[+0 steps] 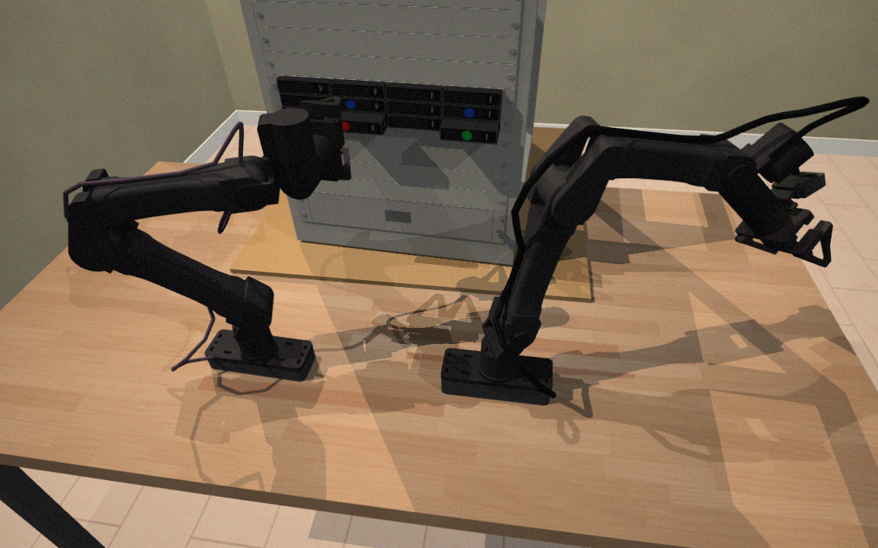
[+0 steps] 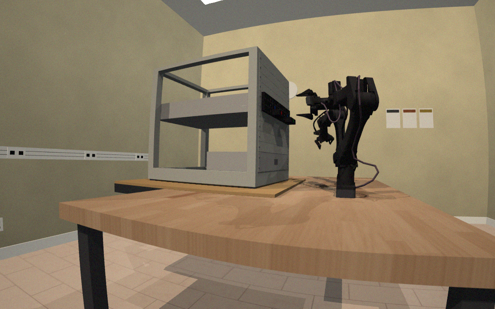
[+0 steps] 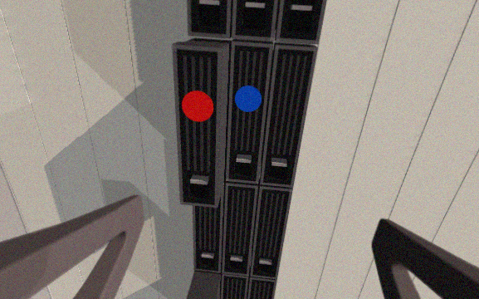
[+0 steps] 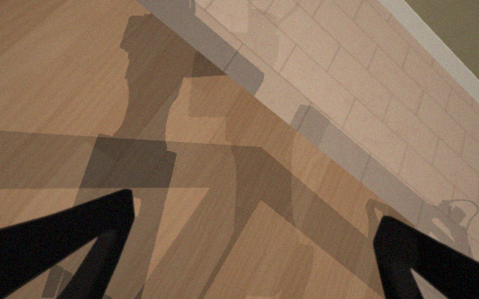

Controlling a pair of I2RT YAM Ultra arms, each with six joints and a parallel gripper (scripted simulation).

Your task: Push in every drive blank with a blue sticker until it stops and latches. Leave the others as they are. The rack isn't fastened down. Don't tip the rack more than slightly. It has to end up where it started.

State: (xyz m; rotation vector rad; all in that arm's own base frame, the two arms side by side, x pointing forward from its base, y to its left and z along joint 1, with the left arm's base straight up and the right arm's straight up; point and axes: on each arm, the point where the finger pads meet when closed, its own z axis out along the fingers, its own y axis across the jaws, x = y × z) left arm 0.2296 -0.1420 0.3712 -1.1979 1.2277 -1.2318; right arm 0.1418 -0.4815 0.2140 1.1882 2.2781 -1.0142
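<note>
The grey rack (image 1: 333, 221) (image 2: 203, 174) stands upright on a thin board. One blue-stickered blank (image 1: 367, 106) (image 3: 245, 133) looks flush with its plain neighbour. The other blue-stickered blank (image 1: 451, 111), in the right column, looks roughly flush in the top view, but its exact depth cannot be told. Below them, a red-stickered blank (image 1: 367, 128) (image 3: 199, 145) and a green-stickered blank (image 1: 451, 134) stick out. My left gripper (image 2: 298, 104) (image 3: 256, 218) is open and empty, facing the bank without touching it. My right gripper (image 4: 253, 215) is open and empty, out beyond the rack's right side.
The thin board (image 1: 271, 267) (image 2: 268, 192) lies under the rack on the wooden table (image 1: 387, 443) (image 2: 203, 222). The left arm's wrist hides part of the leftmost column in the top view. The right gripper is near the table's right edge.
</note>
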